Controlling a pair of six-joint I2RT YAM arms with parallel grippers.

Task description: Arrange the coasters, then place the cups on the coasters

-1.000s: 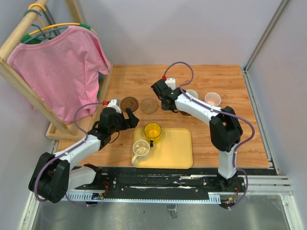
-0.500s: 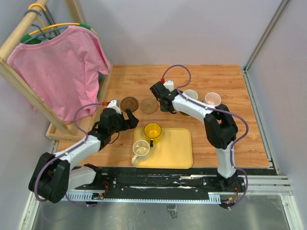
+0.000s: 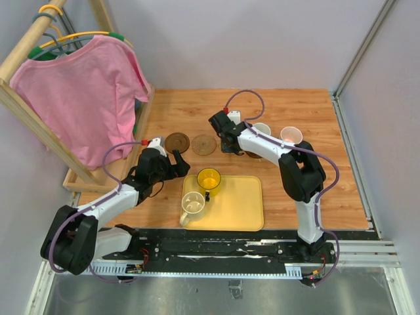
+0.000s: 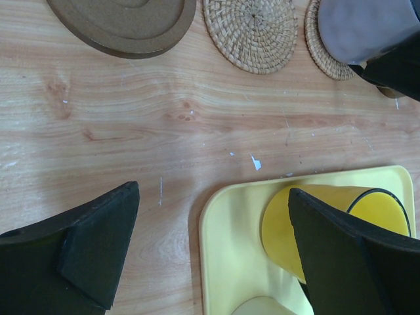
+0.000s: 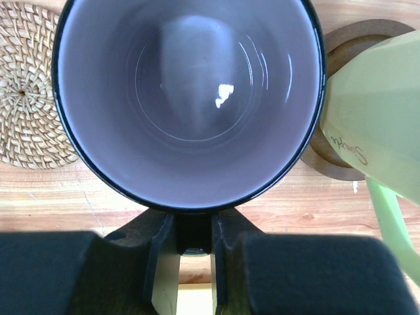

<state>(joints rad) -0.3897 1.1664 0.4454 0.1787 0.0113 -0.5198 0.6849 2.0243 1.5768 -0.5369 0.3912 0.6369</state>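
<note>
The left gripper (image 4: 213, 197) hangs low over the wooden table (image 4: 118, 125), its jaws spread wide with nothing between them. It is angled toward the yellow mug (image 4: 328, 220) on the yellow tray (image 4: 230, 262), which looks like its next pick. The cream mug (image 3: 193, 203) stands on the same tray. Beyond them a dark brown coaster (image 4: 125, 23) and a woven coaster (image 4: 249, 29) lie bare, side by side in a row.

Next in that row is a second woven coaster (image 4: 318, 49), with the purple-grey mug (image 5: 190, 98) over it. The right gripper (image 5: 187, 239) has narrowed its fingers to pinch the mug's handle (whether the base has touched down I cannot tell). Gripping by the handle keeps the mug upright and the fingers off the neighbouring white mug (image 5: 377, 131), which sits on another dark brown coaster (image 5: 338, 167). Furthest right is the pink cup (image 3: 291, 136).
</note>
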